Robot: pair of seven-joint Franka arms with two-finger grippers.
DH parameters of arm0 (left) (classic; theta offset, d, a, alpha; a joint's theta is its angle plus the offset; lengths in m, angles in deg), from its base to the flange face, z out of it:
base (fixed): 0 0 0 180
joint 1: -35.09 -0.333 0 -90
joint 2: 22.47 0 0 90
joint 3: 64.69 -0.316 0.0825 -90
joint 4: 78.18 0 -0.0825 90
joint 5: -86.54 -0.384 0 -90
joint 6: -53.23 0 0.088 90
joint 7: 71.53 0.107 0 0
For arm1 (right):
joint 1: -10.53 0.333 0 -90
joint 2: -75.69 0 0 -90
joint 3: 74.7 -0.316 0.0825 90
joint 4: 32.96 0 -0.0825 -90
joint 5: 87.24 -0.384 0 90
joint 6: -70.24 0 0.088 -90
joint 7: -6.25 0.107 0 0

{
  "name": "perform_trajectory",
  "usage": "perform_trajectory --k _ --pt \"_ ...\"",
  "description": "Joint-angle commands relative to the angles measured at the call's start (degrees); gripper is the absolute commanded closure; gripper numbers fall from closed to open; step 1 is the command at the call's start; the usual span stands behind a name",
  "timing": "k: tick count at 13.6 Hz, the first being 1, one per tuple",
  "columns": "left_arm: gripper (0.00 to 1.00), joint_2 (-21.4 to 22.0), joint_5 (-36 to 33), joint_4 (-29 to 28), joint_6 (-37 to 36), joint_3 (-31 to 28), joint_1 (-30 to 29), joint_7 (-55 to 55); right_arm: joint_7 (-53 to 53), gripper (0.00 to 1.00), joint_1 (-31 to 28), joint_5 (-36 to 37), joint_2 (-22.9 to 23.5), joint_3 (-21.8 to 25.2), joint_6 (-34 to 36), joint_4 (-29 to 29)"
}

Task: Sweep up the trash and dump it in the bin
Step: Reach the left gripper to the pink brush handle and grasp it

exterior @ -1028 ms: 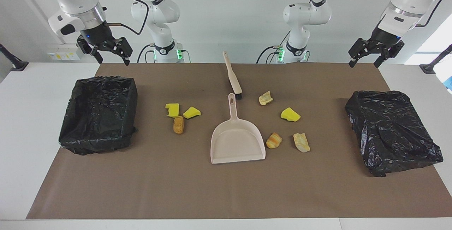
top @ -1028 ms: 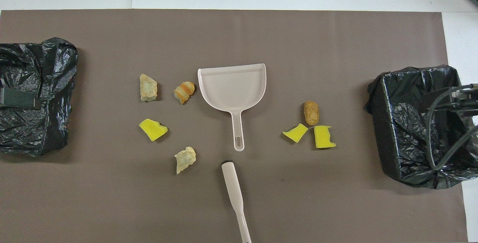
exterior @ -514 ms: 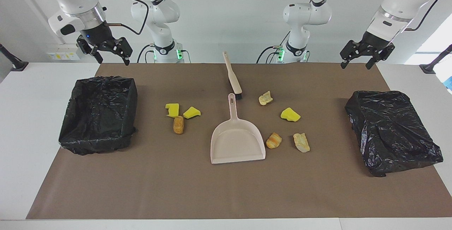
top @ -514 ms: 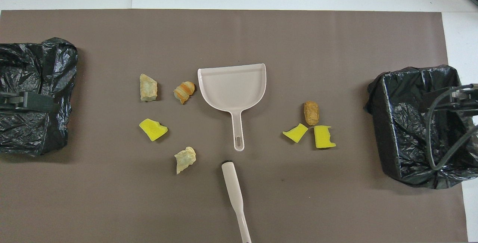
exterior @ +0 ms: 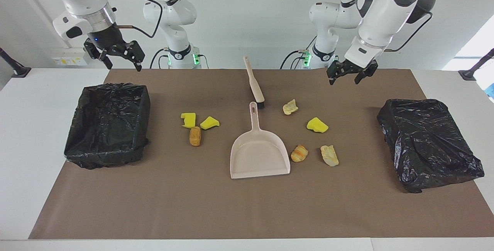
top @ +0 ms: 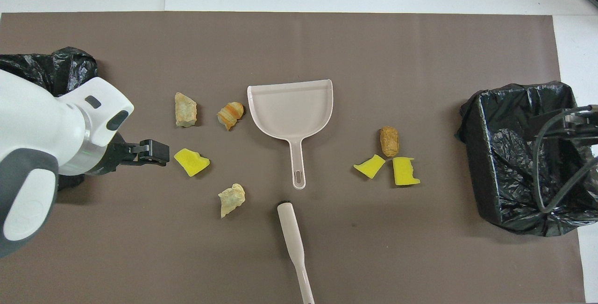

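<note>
Start with the tools. The left gripper point(exterior: 347, 76), fingers apart and empty, hangs over the brown mat point(exterior: 247, 212) toward the left arm's end; steer it to the brush point(exterior: 254, 82). Grip the slim handle mid-length, bristles down. The right gripper point(exterior: 115, 56), also apart and empty, waits above the counter's edge near the open lined bin point(exterior: 108, 125).

The trash point(exterior: 317, 125) lies in seven pieces on both sides of the dustpan point(exterior: 259, 154): spongy yellow chunks and rough bread-like lumps. You should expect light pieces to roll, so sweep slowly toward the pan's flat lip.
</note>
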Motion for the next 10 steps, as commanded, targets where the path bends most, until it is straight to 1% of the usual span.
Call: perform_trajectory --k 1,3,7,8,9,10 --pt "0.00 4.42 -0.05 -7.86 4.88 -0.81 5.51 -7.93 -1.00 0.00 -0.82 -1.45 -1.33 -0.29 -0.22 1.39" --pt "0.00 4.69 1.00 -11.20 7.25 -0.81 9.99 -11.54 -1.00 0.00 -0.82 -1.45 -1.33 -0.29 -0.14 1.39" --pt "0.00 3.81 1.80 -17.53 15.68 -0.72 19.39 -23.92 -1.00 0.00 -0.82 -1.45 -1.33 -0.29 -0.22 1.30" --pt "0.00 2.42 1.80 -18.41 17.35 -0.81 22.29 -26.12 -1.00 0.00 -0.82 -1.45 -1.33 -0.29 -0.22 1.39" --pt "0.00 0.14 1.80 -18.95 19.63 -0.72 25.28 -28.84 -1.00 0.00 -0.82 -1.45 -1.33 -0.29 -0.22 1.39" --pt "0.00 -1.01 1.80 -19.65 21.92 -0.81 27.57 -31.57 -1.00 0.00 -0.82 -1.45 -1.33 -0.29 -0.22 1.39"
